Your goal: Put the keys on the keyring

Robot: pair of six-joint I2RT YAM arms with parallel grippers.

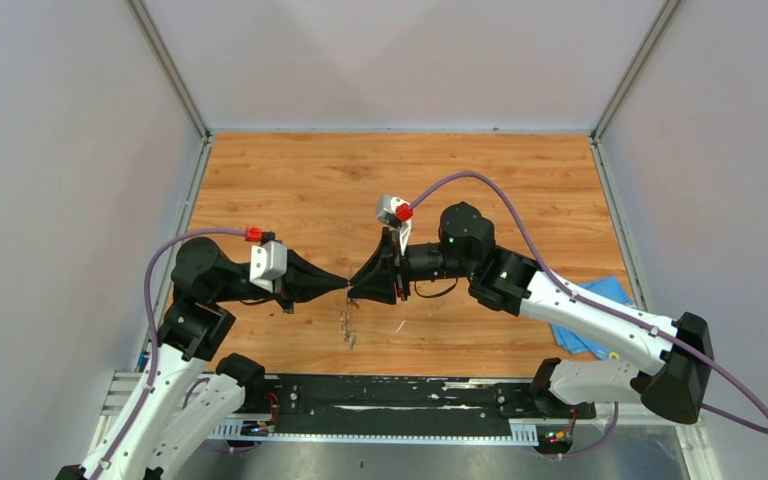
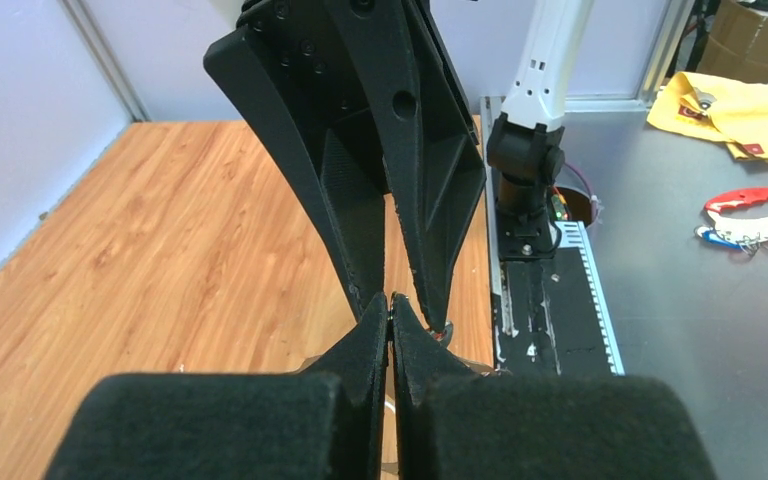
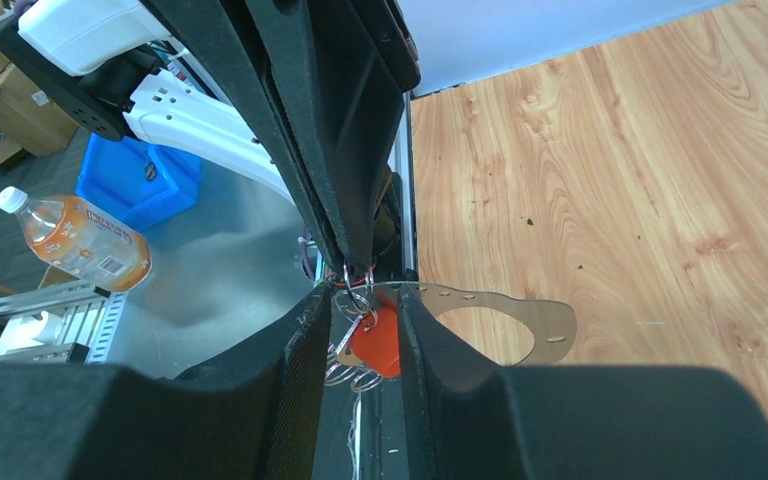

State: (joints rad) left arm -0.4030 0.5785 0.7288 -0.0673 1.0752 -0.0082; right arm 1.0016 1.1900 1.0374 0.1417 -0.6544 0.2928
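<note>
My two grippers meet tip to tip above the front of the table. The left gripper (image 1: 343, 286) (image 2: 391, 300) is shut on the edge of the keyring (image 3: 550, 318), a thin flat grey ring that juts sideways from its tips. Small wire rings and the red-headed key (image 3: 375, 338) hang just under that grip. The right gripper (image 1: 356, 285) (image 3: 362, 298) is open, its jaws straddling the red key. The red head touches one pad and a gap shows on the other side. Something small dangles below the tips (image 1: 348, 328) in the top view. The blue-headed key is hidden.
A blue cloth (image 1: 590, 310) lies at the table's right edge under the right arm. The black base rail (image 1: 390, 395) runs along the near edge. Off the table are an orange drink bottle (image 3: 75, 240) and a blue bin (image 3: 140, 180).
</note>
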